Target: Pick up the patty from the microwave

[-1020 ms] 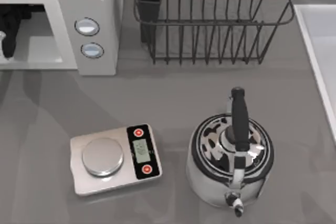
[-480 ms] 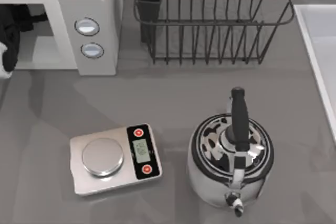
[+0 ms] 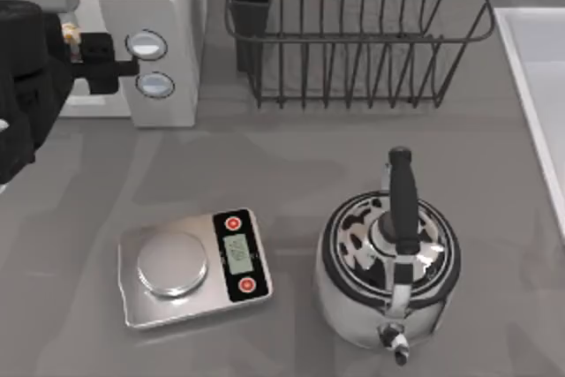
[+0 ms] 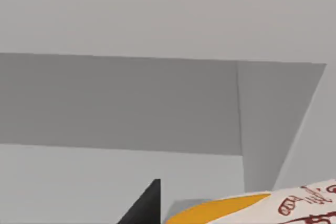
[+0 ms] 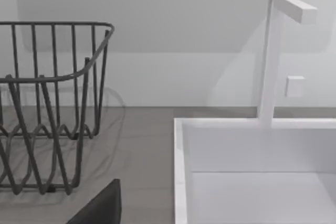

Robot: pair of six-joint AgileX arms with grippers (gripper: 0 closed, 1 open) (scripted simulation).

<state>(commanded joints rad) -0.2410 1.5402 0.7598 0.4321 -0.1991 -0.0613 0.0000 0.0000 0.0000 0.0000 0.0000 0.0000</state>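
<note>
Left arm: it reaches in from the top view's left edge, its black body over the front of the microwave point(image 3: 168, 6).
Left gripper: the left gripper point(image 3: 88, 41) sits just in front of the microwave's opening, beside the two round knobs point(image 3: 150, 64); its fingers are pinched on the patty.
Patty: the patty point(image 3: 69, 34) shows as a small orange-tan piece between the fingers at the mouth of the microwave; in the left wrist view an orange edge of it point(image 4: 220, 208) sits next to a dark finger point(image 4: 147, 205), with a white piece bearing red marks point(image 4: 310, 203) beside it.
Microwave: it stands at the table's far left corner, its grey cavity open in the left wrist view.
Right arm: parked; its wrist view looks at the dish rack point(image 5: 47, 103) and the white sink point(image 5: 252, 171), with one dark finger point(image 5: 102, 208) in the corner, so the fingers' spread cannot be told.
Table: the scale point(image 3: 190, 267) lies near the front left, the kettle point(image 3: 388, 262) to its right, well apart from the microwave.
</note>
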